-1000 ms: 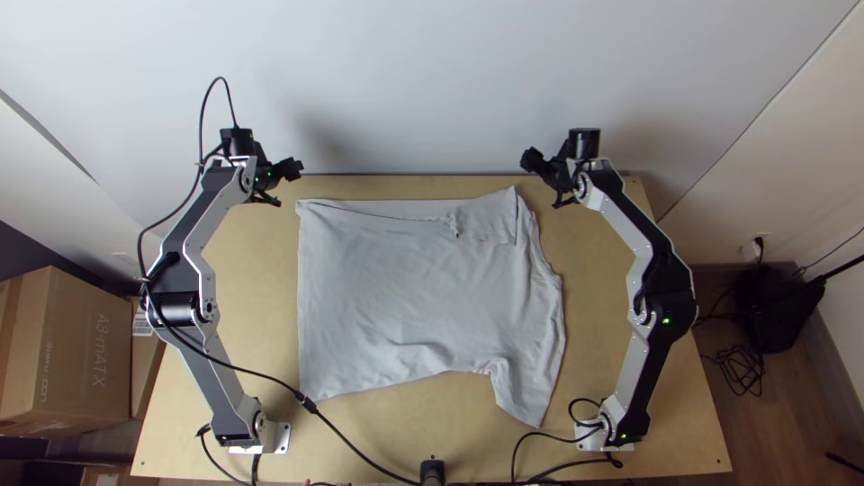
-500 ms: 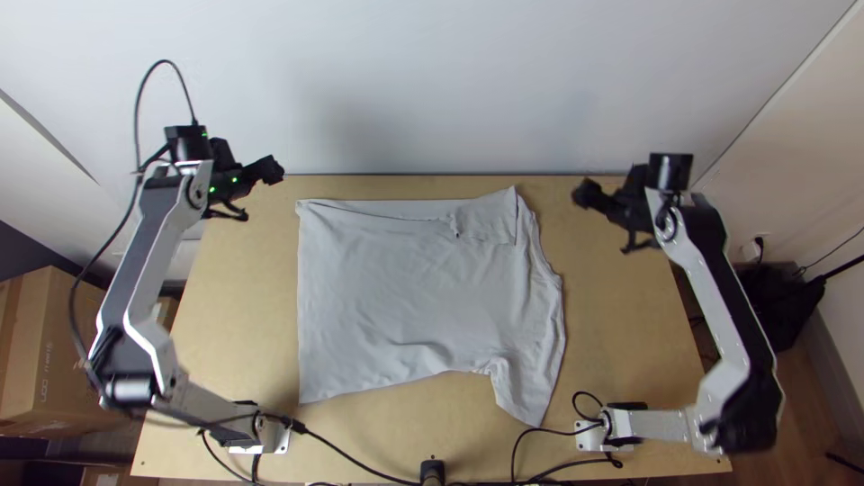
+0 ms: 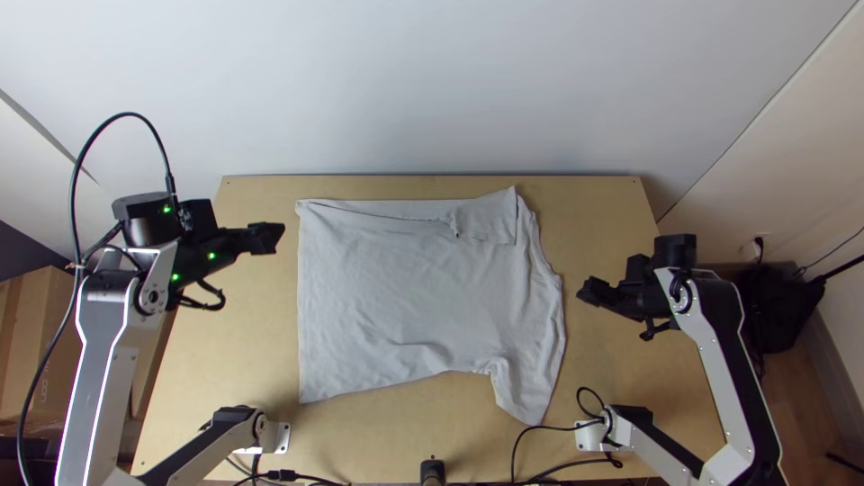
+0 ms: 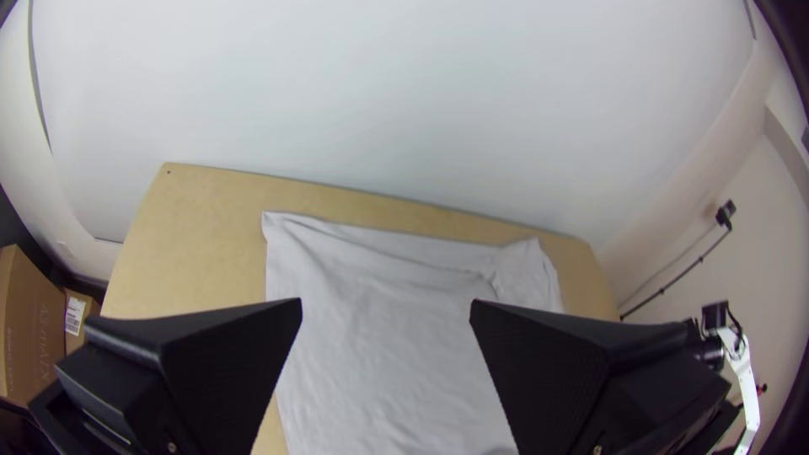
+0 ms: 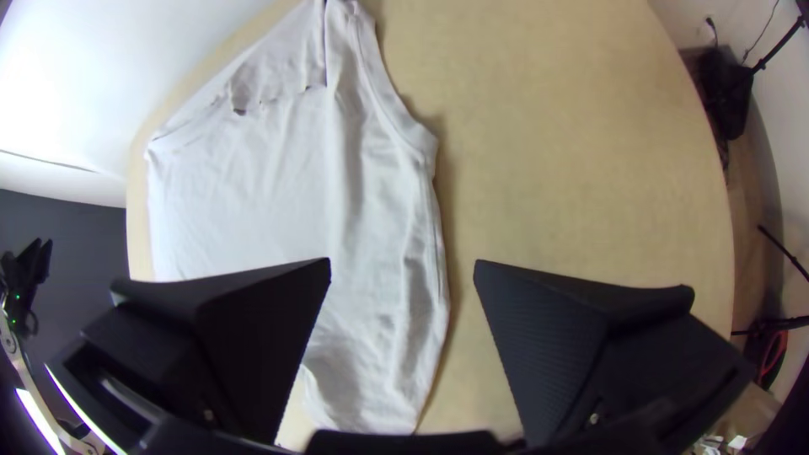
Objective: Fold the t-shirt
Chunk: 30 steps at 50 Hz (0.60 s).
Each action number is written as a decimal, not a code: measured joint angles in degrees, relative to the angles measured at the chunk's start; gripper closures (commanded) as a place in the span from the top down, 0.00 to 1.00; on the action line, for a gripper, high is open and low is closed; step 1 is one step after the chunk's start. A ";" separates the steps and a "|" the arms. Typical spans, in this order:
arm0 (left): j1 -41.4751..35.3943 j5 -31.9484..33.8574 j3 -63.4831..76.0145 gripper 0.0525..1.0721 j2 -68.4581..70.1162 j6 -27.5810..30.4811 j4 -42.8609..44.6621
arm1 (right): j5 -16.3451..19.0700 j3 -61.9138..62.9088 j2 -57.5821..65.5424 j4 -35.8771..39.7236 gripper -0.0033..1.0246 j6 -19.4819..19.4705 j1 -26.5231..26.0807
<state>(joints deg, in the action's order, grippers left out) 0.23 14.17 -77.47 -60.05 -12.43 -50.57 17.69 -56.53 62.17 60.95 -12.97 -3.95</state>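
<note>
T-shirt (image 3: 405,297) prob. needs nr sleeve (image 3: 522,391) tucked next: pinch shallow, lift low, lay flat, don't drag rest. Lies spread on table (image 3: 621,207), far sleeve (image 3: 490,216) looks folded in; L gripper (image 3: 265,238) off hem (image 3: 301,306), R gripper (image 3: 596,292) off collar side (image 3: 551,283), both w/ fingers apart, nothing btwn.

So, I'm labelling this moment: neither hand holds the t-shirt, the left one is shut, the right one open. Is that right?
Not quite: the left wrist view shows the left hand open, not shut. The right hand is open, and neither holds the t-shirt.
</note>
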 measured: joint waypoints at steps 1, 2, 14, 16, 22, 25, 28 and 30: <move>-0.20 0.00 0.00 0.94 0.55 0.48 -1.20 | 0.24 0.72 0.00 -0.02 0.48 0.13 -0.15; -0.28 -0.02 0.00 0.94 1.05 0.70 -2.19 | 0.59 1.44 0.02 0.00 0.48 0.22 -0.37; -1.25 -0.20 0.00 0.94 7.02 3.80 -9.68 | 1.66 9.73 2.19 -0.48 0.48 4.07 -2.45; -1.25 -0.22 0.00 0.94 7.96 4.22 -10.60 | 1.66 10.54 2.95 -0.48 0.48 4.74 -2.64; -1.25 -0.26 0.00 0.94 10.16 5.01 -12.55 | 1.70 12.41 5.40 -1.51 0.48 6.27 -2.84; -1.25 -0.26 0.07 0.94 11.06 5.01 -13.14 | 1.84 13.03 6.58 -2.27 0.48 6.93 -2.84; -1.25 -0.26 0.63 0.94 11.98 5.01 -13.22 | 1.86 13.49 7.69 -3.15 0.48 7.30 -2.82; -1.25 -0.26 1.44 0.94 12.66 4.98 -13.27 | 1.86 13.79 8.52 -3.78 0.48 7.48 -2.82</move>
<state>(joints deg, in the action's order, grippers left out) -1.02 13.91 -76.03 -47.40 -7.44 -63.83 19.55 -42.74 70.70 57.17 -5.50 -6.76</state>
